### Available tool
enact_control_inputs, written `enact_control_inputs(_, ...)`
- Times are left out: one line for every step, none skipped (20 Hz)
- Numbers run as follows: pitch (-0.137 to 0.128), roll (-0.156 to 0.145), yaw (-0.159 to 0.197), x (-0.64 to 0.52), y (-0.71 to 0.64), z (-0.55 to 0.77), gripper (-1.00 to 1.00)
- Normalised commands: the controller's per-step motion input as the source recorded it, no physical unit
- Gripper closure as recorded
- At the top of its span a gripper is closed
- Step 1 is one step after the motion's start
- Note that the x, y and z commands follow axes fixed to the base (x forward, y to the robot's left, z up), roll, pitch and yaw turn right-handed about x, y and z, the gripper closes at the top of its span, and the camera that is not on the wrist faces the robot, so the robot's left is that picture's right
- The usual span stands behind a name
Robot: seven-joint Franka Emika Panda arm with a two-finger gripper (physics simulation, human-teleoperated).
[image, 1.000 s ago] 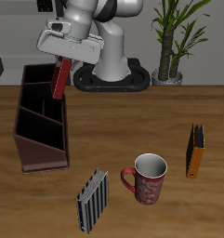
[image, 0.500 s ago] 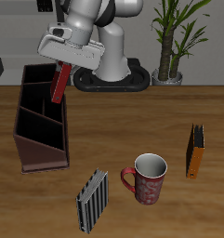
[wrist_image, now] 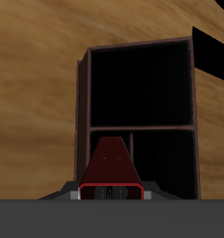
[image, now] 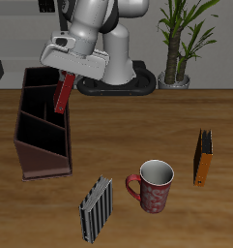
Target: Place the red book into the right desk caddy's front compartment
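**Inspector:** Firstly, the exterior view. What is the gripper (image: 67,76) doing?

**Assistant:** It is clamped on the upper end of the book (image: 63,95), which hangs below it, slightly tilted, over the caddy (image: 43,136). Held by its end that way, the free lower edge can go down between the walls first; that is my reading, not a thing seen.

**Inspector:** Which compartment lies under it?

**Assistant:** The small middle one, on the right side. I judge the low front compartment lies right under the book's present position, so mainly lowering is still needed.

**Inspector:** Materials?

**Assistant:** Book: thin, flat, red, rigid-looking. Caddy: dark reddish-brown box, straight dividers, side walls sloping to a low end. Table (image: 176,116): wood grain. Away from the tool stand a mug (image: 153,186), a grey ribbed book (image: 95,207) and an orange book (image: 202,157), all clear of the caddy.

**Inspector:** Wrist view?

**Assistant:** The book (wrist_image: 112,165) projects straight out from the fingers, foreshortened. Beyond it the caddy (wrist_image: 85,112) shows two dark cells parted by a divider.
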Motion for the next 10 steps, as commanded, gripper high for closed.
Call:
enact_control_inputs(0.017, -0.035, -0.014, 0.07, -0.04, -0.13, 1.00)
enact_control_inputs(-0.007, 0.002, 0.022, 0.08, 0.00, -0.10, 1.00)
enact_control_inputs(0.025, -0.007, -0.013, 0.15, -0.06, -0.14, 1.00)
enact_control_inputs(0.016, -0.014, -0.048, 0.01, -0.12, -0.11, 1.00)
enact_control_inputs(-0.004, 0.004, 0.006, 0.08, -0.06, -0.10, 1.00)
enact_control_inputs(0.000, 0.000, 0.000, 0.08, 0.03, -0.02, 1.00)
enact_control_inputs(0.027, -0.057, -0.063, 0.11, -0.23, -0.19, 1.00)
enact_control_inputs(0.032, 0.011, 0.036, 0.17, -0.18, -0.30, 1.00)
enact_control_inputs(0.000, 0.000, 0.000, 0.03, 0.02, 0.00, 1.00)
enact_control_inputs(0.091, -0.042, -0.057, 0.16, -0.20, -0.34, 1.00)
